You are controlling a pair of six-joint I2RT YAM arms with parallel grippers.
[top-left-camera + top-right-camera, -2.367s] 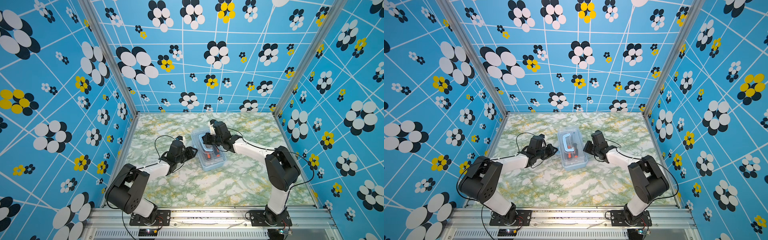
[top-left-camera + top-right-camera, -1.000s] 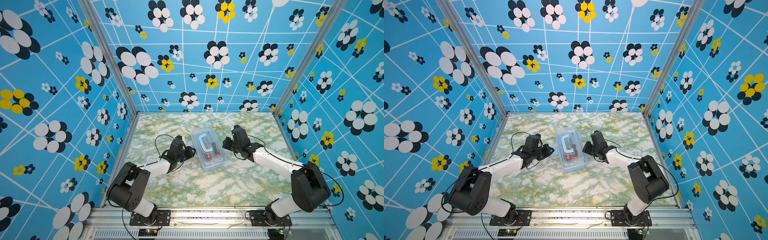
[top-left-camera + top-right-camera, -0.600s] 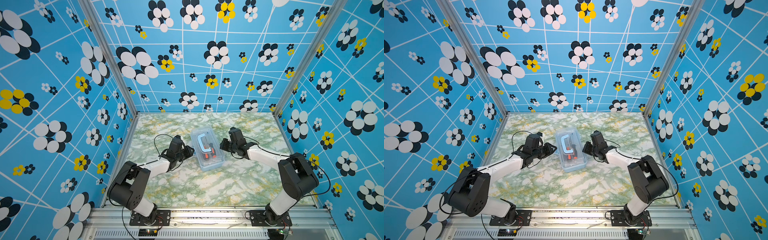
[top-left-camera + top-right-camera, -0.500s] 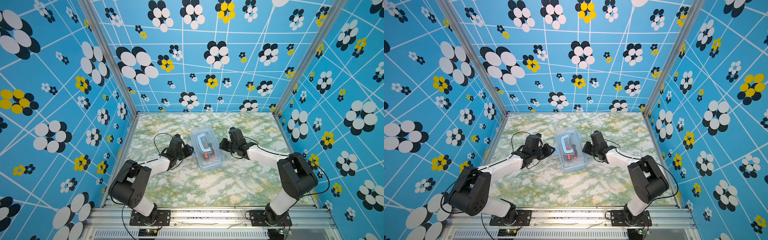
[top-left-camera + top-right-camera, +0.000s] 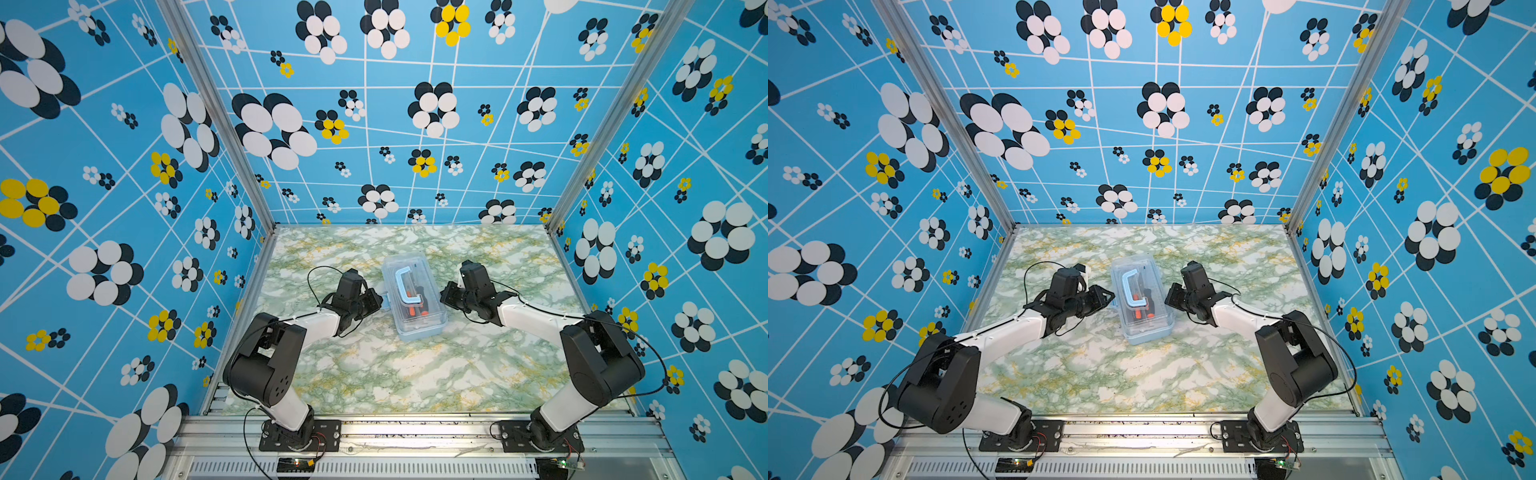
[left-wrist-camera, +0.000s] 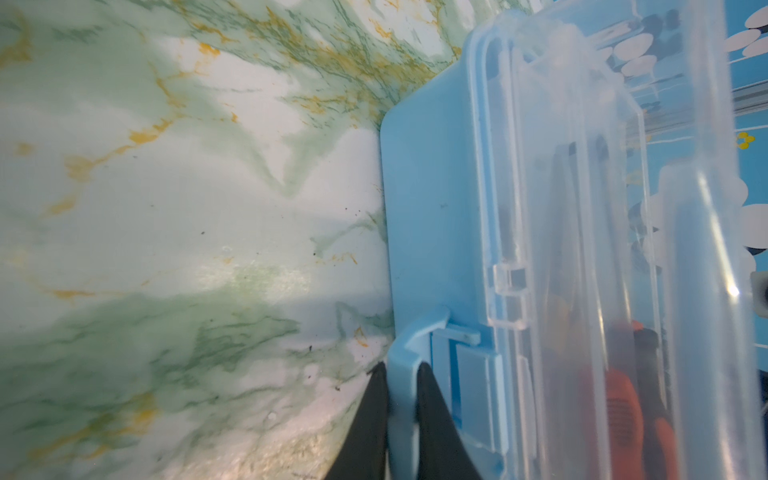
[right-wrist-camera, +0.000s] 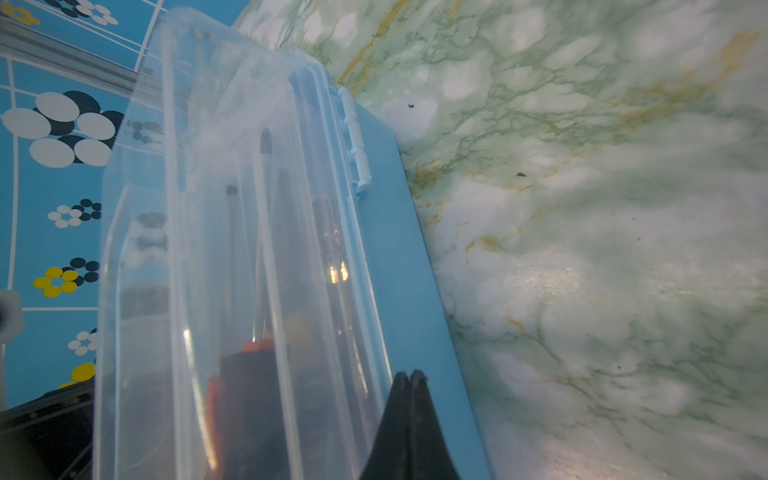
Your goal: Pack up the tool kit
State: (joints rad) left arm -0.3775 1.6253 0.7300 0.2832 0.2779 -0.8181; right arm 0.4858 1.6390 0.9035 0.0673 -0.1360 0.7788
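Nearest, the left gripper (image 6: 402, 369) is pinched on the blue side latch (image 6: 419, 332) of the tool kit (image 5: 414, 322). The kit sits mid-table (image 5: 415, 374), lid down, screwdrivers (image 5: 412, 306) inside. On its hinge side, the right gripper (image 7: 409, 375) is fully closed and empty, tips by the wall. Judgement: latching is in hand. The next move calls for pressing the latch home while the right braces.

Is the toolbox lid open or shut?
Shut: the clear lid lies flat on the blue box, screwdrivers showing through it. Whether the latch is snapped: cannot tell.
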